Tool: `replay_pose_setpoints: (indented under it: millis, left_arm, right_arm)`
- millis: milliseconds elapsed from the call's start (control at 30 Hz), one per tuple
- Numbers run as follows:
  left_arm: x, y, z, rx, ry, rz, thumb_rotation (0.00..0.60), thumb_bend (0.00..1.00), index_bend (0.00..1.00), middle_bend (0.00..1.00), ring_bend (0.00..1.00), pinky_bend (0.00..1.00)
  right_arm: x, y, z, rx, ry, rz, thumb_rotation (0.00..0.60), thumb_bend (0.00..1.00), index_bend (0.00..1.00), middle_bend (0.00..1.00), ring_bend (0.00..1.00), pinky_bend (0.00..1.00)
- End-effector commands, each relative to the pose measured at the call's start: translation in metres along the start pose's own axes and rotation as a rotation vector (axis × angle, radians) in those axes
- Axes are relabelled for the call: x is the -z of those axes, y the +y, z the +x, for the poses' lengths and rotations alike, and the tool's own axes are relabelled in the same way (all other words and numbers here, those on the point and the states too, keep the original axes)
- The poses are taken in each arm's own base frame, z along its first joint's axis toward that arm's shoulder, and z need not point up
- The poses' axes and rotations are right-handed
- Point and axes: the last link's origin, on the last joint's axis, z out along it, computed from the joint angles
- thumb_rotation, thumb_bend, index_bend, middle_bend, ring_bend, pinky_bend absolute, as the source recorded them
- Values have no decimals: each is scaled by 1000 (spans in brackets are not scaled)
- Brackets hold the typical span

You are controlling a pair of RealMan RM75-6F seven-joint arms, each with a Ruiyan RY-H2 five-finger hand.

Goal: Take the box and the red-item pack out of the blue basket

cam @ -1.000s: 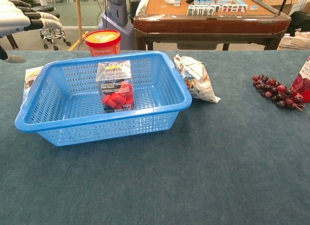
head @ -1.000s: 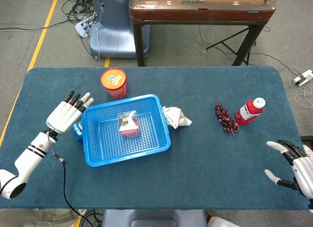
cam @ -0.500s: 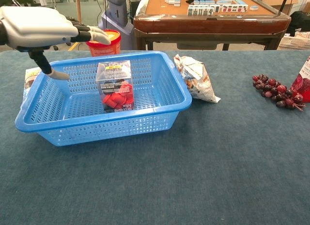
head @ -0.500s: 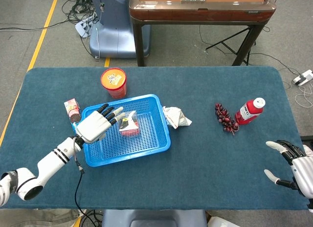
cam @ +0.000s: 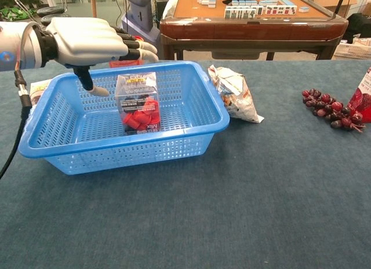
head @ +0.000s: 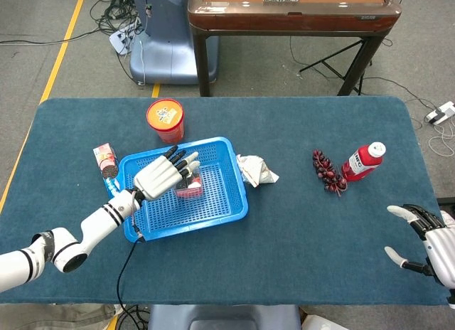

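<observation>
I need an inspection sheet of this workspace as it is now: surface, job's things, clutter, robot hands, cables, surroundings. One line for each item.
Surface: blue-green cloth table.
Job's things: blue basket at table left; red-item pack stands upright inside it; box lies on the cloth outside the basket, at its left.
Clutter: red tub behind the basket; crumpled snack bag beside its right rim; grapes; red bottle.
Robot hands: left robot hand open above the basket, fingers spread toward the pack, not holding it; right robot hand open at the table's right edge, holding nothing.
Cables: black cable hangs from the left arm.
Surroundings: wooden table behind; floor cables.
</observation>
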Motion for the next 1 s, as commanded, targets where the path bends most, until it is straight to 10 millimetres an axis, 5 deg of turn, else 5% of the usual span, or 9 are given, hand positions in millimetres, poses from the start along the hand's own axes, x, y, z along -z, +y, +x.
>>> replay_pose_setpoints:
  millis: [33,733,1000]
  left_arm:
    - [-6,6,0,-4,18,-32,600,272,0,17,100,103]
    - [-31,19,-5,-165,-5,-97,600,272,34,17,101,101]
    - [-32,21,-6,-149,-2,-93,600,271,266,99,187,102]
  right_arm:
    - [0,1,0,-1,0,-3,600,206,212,259,169,239]
    - [3,5,0,-3,3,-22,600,206,212,259,169,239]
    - [1,5,0,-3,2,-22,600,206,212,259,169,239]
